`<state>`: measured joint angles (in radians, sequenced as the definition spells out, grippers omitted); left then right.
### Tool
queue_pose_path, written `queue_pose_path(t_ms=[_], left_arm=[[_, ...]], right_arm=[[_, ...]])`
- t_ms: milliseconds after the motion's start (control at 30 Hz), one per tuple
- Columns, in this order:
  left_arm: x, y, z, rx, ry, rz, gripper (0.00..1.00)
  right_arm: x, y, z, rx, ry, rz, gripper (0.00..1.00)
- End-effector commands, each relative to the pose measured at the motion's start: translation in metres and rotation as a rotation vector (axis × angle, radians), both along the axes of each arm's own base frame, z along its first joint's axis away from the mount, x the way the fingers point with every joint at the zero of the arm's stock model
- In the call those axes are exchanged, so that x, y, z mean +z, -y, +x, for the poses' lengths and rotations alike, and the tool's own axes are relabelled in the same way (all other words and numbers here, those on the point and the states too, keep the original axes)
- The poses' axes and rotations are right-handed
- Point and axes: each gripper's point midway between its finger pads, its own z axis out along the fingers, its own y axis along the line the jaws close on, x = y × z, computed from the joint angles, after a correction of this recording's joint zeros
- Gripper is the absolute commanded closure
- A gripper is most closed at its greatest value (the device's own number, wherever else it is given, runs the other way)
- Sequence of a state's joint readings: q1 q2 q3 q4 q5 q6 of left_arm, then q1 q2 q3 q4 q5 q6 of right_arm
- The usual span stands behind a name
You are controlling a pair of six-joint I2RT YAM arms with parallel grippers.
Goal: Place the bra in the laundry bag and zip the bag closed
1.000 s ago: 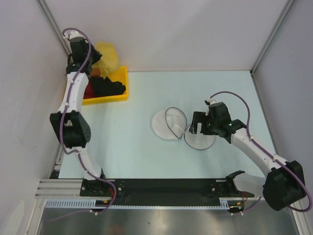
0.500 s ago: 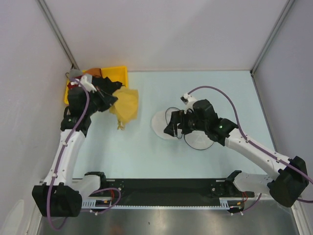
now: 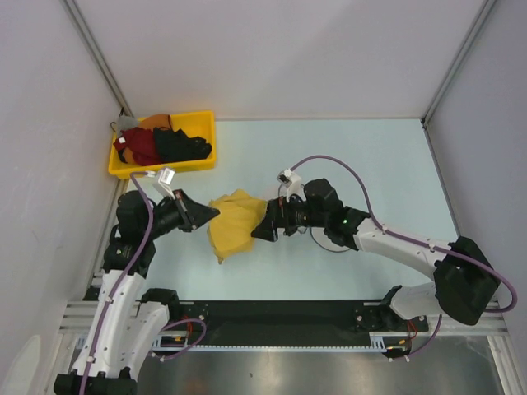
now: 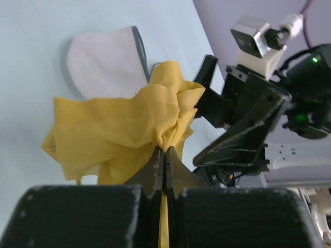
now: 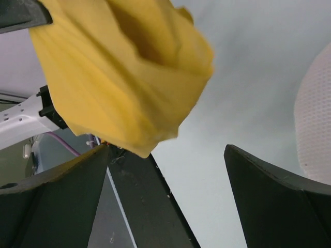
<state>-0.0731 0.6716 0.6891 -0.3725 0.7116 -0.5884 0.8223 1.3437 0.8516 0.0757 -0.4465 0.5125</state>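
Observation:
The bra [image 3: 235,226] is a crumpled yellow cloth hanging above the table's middle. My left gripper [image 3: 216,212] is shut on its left edge; in the left wrist view the jaws [image 4: 164,150] pinch a fold of the bra [image 4: 119,129]. From the right, my right gripper [image 3: 259,229] stands open with its tips at the cloth. In the right wrist view the bra [image 5: 119,67] hangs just above the open gripper [image 5: 168,147], apart from the fingers. The white mesh laundry bag [image 4: 103,62] lies to the right of the bra, its edge also in the right wrist view [image 5: 315,124]. My right arm hides most of it from above.
A yellow bin [image 3: 123,169] with dark and red clothes [image 3: 165,146] stands at the back left. Grey walls close in the table on three sides. A black rail [image 3: 280,313] with both arm bases runs along the near edge.
My left arm has swung from the yellow bin towards the middle, carrying the bra. My right gripper has moved left from the laundry bag to the cloth, still open.

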Motion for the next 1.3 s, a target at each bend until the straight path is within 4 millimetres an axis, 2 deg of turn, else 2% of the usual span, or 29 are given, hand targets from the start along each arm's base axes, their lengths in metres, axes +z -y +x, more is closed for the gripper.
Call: queue_pose_path(t_ms=[0, 133, 167, 200, 267, 300, 400, 433, 467, 533, 567, 600, 667, 700, 733, 800, 833, 867, 900, 933, 1000, 1033, 1067, 1200, 1267], left_arm=[[0.003, 0.016, -0.028, -0.133, -0.01, -0.073, 1.0], [0.009, 0.019, -0.038, -0.176, 0.013, -0.084, 1.0], [0.01, 0.021, -0.041, -0.194, 0.016, -0.089, 1.0], [0.01, 0.022, -0.043, -0.205, 0.018, -0.09, 1.0], [0.009, 0.024, -0.046, -0.226, 0.026, -0.088, 1.0], [0.007, 0.025, -0.048, -0.24, 0.02, -0.089, 1.0], [0.004, 0.029, -0.052, -0.285, 0.025, -0.089, 1.0], [0.001, 0.03, -0.053, -0.3, 0.025, -0.084, 1.0], [0.001, 0.031, -0.054, -0.314, 0.026, -0.085, 0.98], [-0.001, 0.033, -0.055, -0.347, 0.028, -0.093, 0.82], [-0.002, 0.034, -0.056, -0.357, 0.031, -0.094, 0.75], [0.0, 0.035, -0.055, -0.368, 0.047, -0.091, 0.61], [0.006, 0.035, -0.057, -0.381, 0.077, -0.086, 0.49], [0.014, 0.036, -0.057, -0.391, 0.12, -0.075, 0.35], [0.017, 0.037, -0.058, -0.401, 0.143, -0.067, 0.3], [0.028, 0.039, -0.06, -0.42, 0.212, -0.046, 0.18], [0.032, 0.043, -0.064, -0.443, 0.234, -0.042, 0.16], [0.035, 0.045, -0.067, -0.455, 0.251, -0.038, 0.11], [0.04, 0.047, -0.067, -0.466, 0.281, -0.029, 0.01], [0.043, 0.05, -0.071, -0.485, 0.291, -0.029, 0.0], [0.052, 0.051, -0.066, -0.45, 0.314, -0.017, 0.0], [0.054, 0.052, -0.067, -0.448, 0.319, -0.016, 0.0], [0.058, 0.051, -0.063, -0.421, 0.33, -0.01, 0.0], [0.082, 0.055, -0.066, -0.397, 0.383, -0.023, 0.0], [0.087, 0.064, -0.073, -0.436, 0.383, -0.041, 0.0]], right_arm=[[0.02, -0.025, -0.01, 0.06, 0.057, 0.15, 0.0], [0.013, -0.032, -0.011, 0.06, 0.063, 0.176, 0.0], [0.022, -0.035, -0.01, 0.063, 0.086, 0.22, 0.0], [0.018, -0.033, -0.012, 0.062, 0.081, 0.227, 0.02], [0.029, -0.034, -0.016, 0.076, 0.101, 0.277, 0.06], [0.033, -0.033, -0.018, 0.08, 0.113, 0.291, 0.13], [0.033, -0.027, -0.023, 0.092, 0.122, 0.285, 0.5], [0.034, -0.026, -0.024, 0.096, 0.127, 0.285, 0.51], [0.031, -0.023, -0.027, 0.105, 0.121, 0.277, 0.63], [0.034, -0.019, -0.039, 0.166, 0.102, 0.28, 0.78], [0.036, -0.016, -0.038, 0.174, 0.087, 0.284, 0.89], [0.037, -0.013, -0.041, 0.191, 0.076, 0.287, 0.9], [0.039, -0.001, -0.045, 0.206, 0.037, 0.284, 0.96], [0.041, 0.004, -0.045, 0.207, 0.026, 0.286, 0.97], [0.045, 0.013, -0.053, 0.238, 0.003, 0.287, 0.98], [0.052, 0.026, -0.05, 0.225, -0.026, 0.289, 1.0], [0.051, 0.033, -0.057, 0.247, -0.069, 0.275, 1.0], [0.061, 0.041, -0.06, 0.25, -0.06, 0.287, 1.0], [0.069, 0.048, -0.057, 0.238, -0.057, 0.291, 1.0], [0.065, 0.056, -0.063, 0.244, -0.096, 0.264, 1.0], [0.078, 0.068, -0.064, 0.222, -0.087, 0.258, 1.0], [0.073, 0.074, -0.069, 0.218, -0.128, 0.228, 1.0], [0.078, 0.078, -0.073, 0.216, -0.12, 0.23, 1.0], [0.083, 0.089, -0.085, 0.203, -0.14, 0.202, 1.0], [0.086, 0.093, -0.09, 0.196, -0.142, 0.201, 1.0]])
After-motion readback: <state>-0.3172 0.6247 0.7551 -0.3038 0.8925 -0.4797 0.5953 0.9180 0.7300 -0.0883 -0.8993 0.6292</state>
